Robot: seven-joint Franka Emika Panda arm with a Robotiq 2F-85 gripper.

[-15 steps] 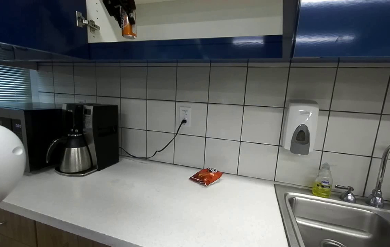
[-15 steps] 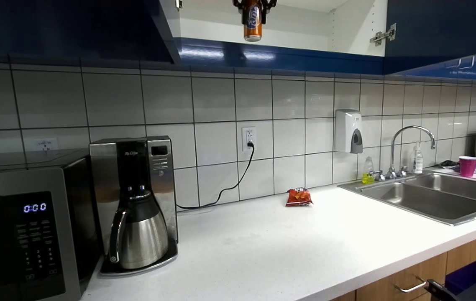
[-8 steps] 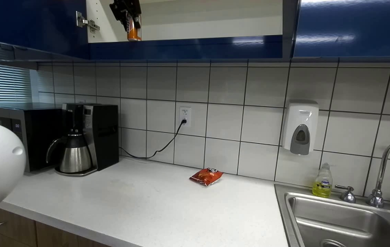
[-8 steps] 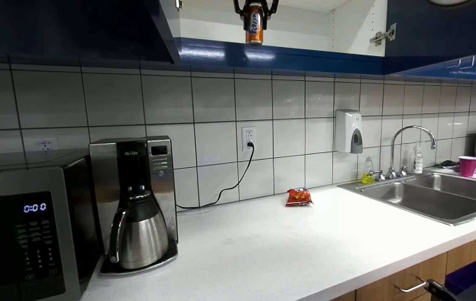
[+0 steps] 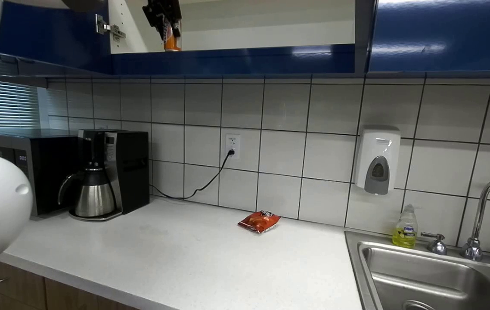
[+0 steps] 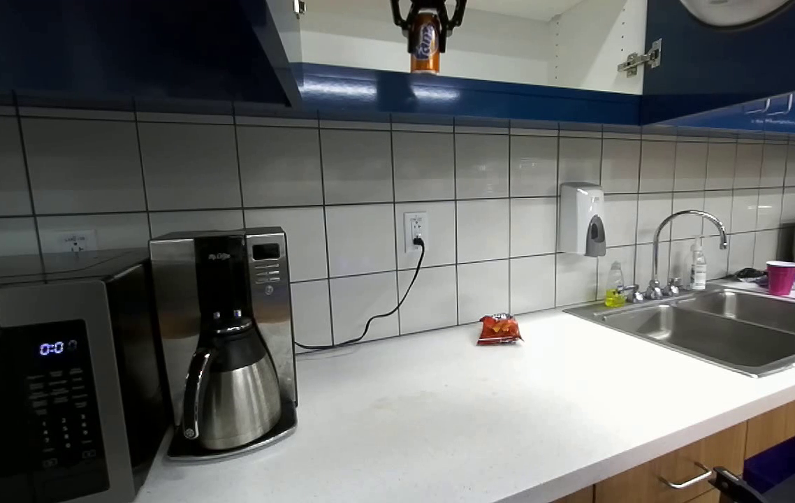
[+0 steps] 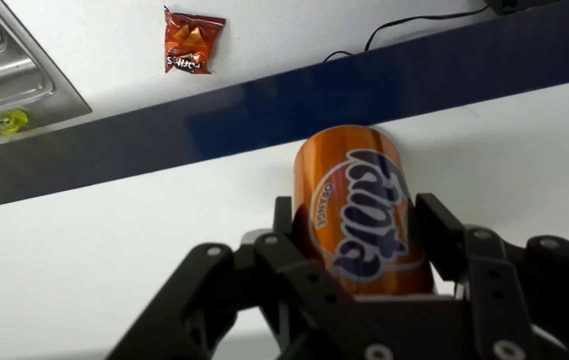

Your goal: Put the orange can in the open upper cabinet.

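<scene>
1. Table [image 5: 176,258] ran across the near part of the scene, with the sink [image 5: 356,262] on its right and the red snack packet [image 5: 260,221] towards its far edge.

2. The orange can [image 7: 354,205] was well above them, upright or close to it, at the front of the open upper cabinet [image 6: 502,45] and towards the left of the opening. In both exterior views its base met the line of the blue front edge [image 5: 232,62], so it seemed to be just inside; whether it rested there or hung slightly above could not be told.

3. It looked to be thin metal: stiff under a measured squeeze, apt to dent under a hard one, and smooth enough to slide if held loosely. Its weight depended on the filling, which was out of sight. Opposite sides around mid-height seemed the place to take hold, leaving the base free to settle.

4. The gripper [image 6: 427,46] had about that hold, closed on the can and parted only to its width, touching it on the left and right.

5. On the far side stood the cabinet's pale back wall [image 5: 262,38]. A little reach that way seemed called for, with release only once the base was supported; letting go near the edge could tip the can out.
</scene>
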